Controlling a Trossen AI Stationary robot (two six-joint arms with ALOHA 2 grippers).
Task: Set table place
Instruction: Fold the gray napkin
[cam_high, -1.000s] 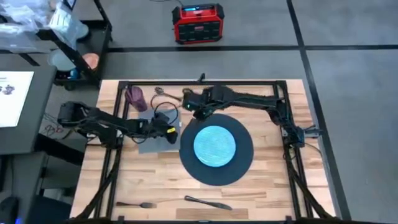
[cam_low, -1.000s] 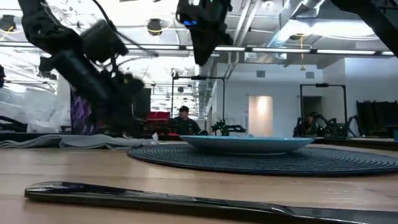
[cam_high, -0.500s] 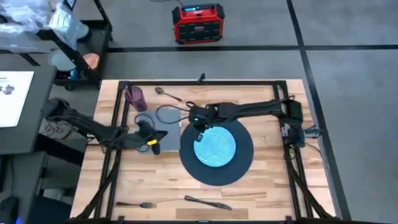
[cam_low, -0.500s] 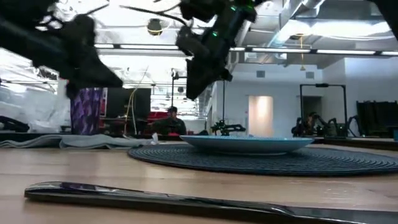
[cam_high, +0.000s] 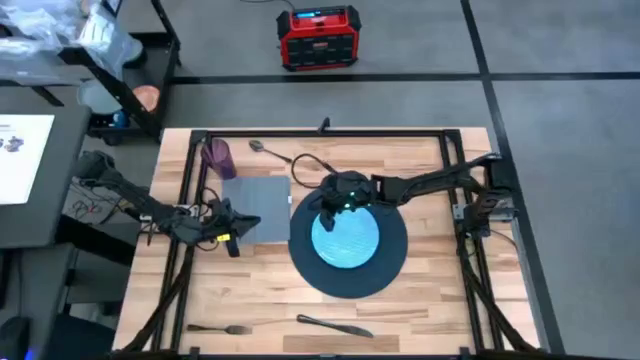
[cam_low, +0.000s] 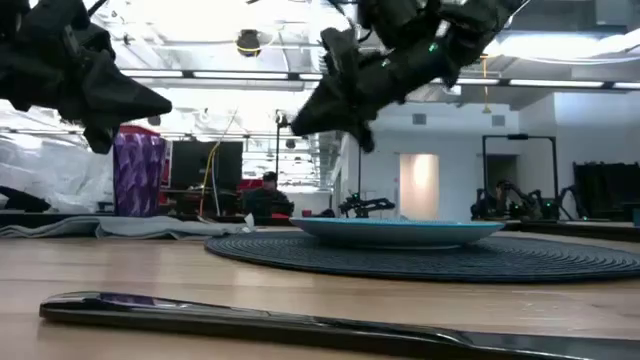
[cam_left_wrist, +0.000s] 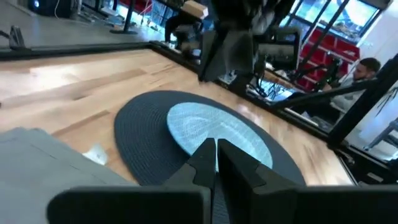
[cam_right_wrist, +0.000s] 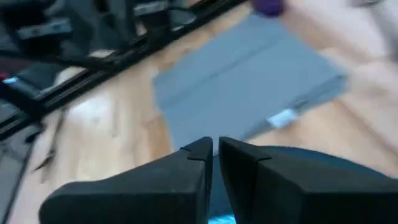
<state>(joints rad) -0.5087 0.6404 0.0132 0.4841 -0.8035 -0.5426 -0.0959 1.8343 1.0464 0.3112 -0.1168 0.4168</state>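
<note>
Standing here by the table (cam_high: 260, 290), and the dark round mat (cam_high: 392, 262) is the obvious landmark, so I'll place everything off that. It lies flat on the wood, roughly in the middle toward the right arm's side, with the light blue plate (cam_high: 346, 235) sitting dead centre on it.

The right gripper (cam_high: 330, 205) hangs over the mat's far-left edge, just above the plate rim, fingers pressed together with nothing between them. The left gripper (cam_high: 228, 237) is off to the left of the mat, hovering at the near edge of the grey napkin (cam_high: 254, 192), and its fingers look closed and empty too.

Beyond the napkin, farther from the mat, there's a purple cup (cam_high: 217, 157) and a spoon (cam_high: 266, 149). The fork (cam_high: 216, 328) and knife (cam_high: 334, 326) lie along the near edge of the table, well clear of the mat.

My guess on handling: the mat looks woven and ribbed, so light and floppy, not slippery. It would sag if lifted by one edge, and with the plate on it I'd only drag it by the rim. The plate looks stiff and breakable, so pinch its raised lip. The cutlery lies very flat, awkward to get fingers under.
</note>
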